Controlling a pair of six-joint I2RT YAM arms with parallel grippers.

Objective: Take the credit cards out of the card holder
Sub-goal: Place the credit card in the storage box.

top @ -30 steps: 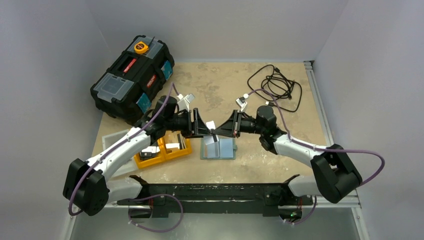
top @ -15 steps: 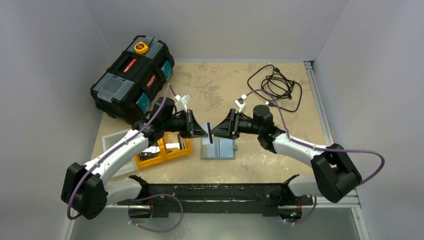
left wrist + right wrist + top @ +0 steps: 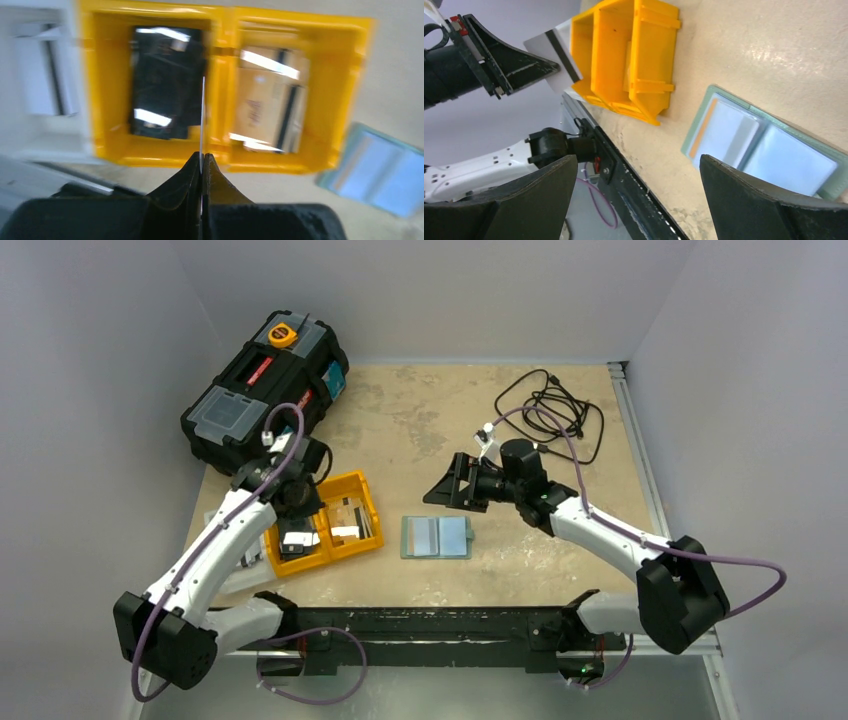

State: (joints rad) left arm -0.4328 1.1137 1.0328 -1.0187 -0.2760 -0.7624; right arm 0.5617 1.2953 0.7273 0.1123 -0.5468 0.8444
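Carrying handed-over thin whitish plastic credit card (image 3: 556,62), pinched in left gripper (image 3: 201,159), over orange two-bin plastic tray (image 3: 300,20), leaving right gripper (image 3: 440,485) gaping empty near flat grey-green card holder (image 3: 436,537).

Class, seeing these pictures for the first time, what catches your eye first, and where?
The bright yellow tray at the near left stands out, with the left gripper shut on a thin card over it. Right of it the card holder lies open, pale blue inside, and the right gripper hangs open past its far edge. A black toolbox fills the far left corner.
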